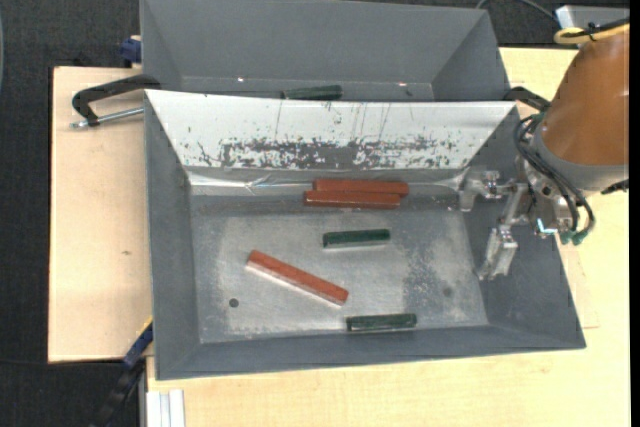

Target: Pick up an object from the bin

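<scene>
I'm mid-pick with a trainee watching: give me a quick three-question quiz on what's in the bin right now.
1. Count: how many loose bars lie in the grey metal bin?
2. True or false: the gripper is holding the orange-red flat bar that lies slanted on the left of the floor.
3. Which thing lies closest to the bin's front wall?
A) the long reddish-brown bar
B) the dark green short bar
C) the orange-red flat bar

Key
1: six, counting the one in the back compartment.
2: false. That bar lies on the floor, well apart from the gripper, which is at the bin's right side.
3: B.
</scene>
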Motion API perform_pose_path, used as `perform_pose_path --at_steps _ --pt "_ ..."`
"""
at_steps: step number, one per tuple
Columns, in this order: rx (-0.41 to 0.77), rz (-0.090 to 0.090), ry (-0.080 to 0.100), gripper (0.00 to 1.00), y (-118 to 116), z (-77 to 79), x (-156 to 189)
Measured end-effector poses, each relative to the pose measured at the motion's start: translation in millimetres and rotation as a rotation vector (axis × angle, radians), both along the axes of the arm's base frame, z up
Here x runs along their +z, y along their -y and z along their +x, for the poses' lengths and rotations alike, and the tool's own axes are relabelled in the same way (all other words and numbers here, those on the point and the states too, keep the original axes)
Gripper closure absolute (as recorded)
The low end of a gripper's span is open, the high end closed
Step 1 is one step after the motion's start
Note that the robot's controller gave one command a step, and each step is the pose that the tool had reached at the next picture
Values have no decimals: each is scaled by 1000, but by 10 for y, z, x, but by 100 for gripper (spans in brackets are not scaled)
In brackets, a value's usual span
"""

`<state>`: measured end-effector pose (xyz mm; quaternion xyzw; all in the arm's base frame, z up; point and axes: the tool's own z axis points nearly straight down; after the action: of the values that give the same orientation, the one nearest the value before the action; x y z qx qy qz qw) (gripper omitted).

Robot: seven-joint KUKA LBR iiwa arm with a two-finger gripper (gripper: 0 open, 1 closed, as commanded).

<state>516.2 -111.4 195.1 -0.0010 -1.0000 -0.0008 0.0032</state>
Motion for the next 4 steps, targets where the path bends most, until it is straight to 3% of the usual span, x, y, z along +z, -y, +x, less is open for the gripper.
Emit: perform_pose_path --at_steps 1,2,3,4 --pt "2 -2 8 0 -4 18 40" --pt "41 -2 8 0 -556 13 -97" --pt "117 1 15 0 -873 217 -545" --pt "48 -1 4 0 -1165 61 -800"
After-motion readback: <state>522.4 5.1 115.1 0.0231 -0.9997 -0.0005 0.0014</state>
